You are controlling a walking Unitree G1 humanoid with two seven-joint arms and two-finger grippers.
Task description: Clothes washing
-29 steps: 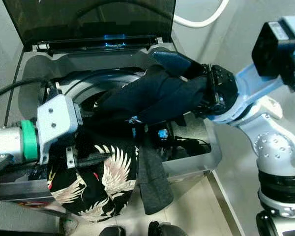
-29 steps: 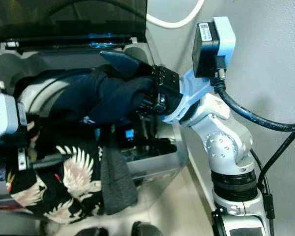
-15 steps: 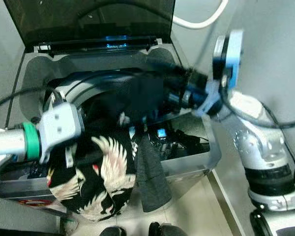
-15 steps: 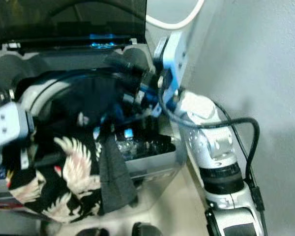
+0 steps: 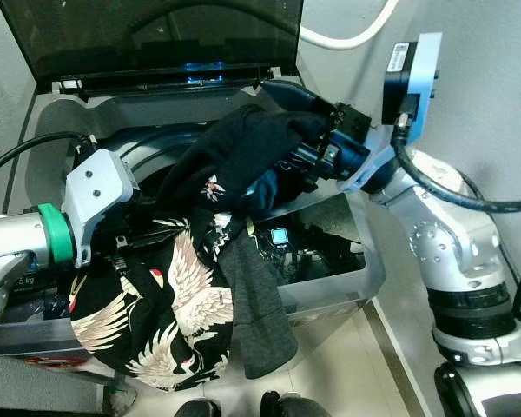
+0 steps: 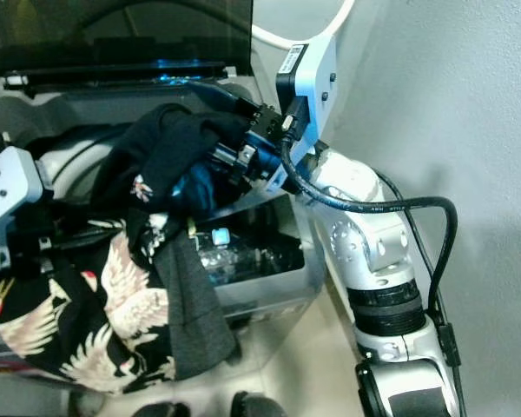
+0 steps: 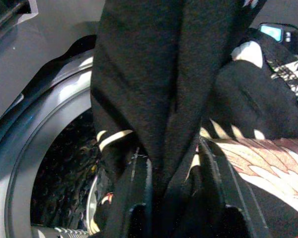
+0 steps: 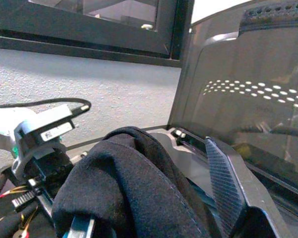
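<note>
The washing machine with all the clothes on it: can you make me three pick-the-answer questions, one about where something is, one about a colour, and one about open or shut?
1. Where does the grey cloth hang?
A. Over the washing machine's front edge
B. On the raised lid
C. On the wall

2. What colour are the birds on the black crane-print garment?
A. Green
B. White
C. Yellow

3. How is the washing machine's lid?
A. Shut flat
B. Taken off
C. Raised open

Answers:
1 A, it droops down past the front rim towards the floor.
2 B, white cranes with small red marks show on black.
3 C, the dark lid stands up at the back while the left gripper pinches dark cloth over the drum.
</note>
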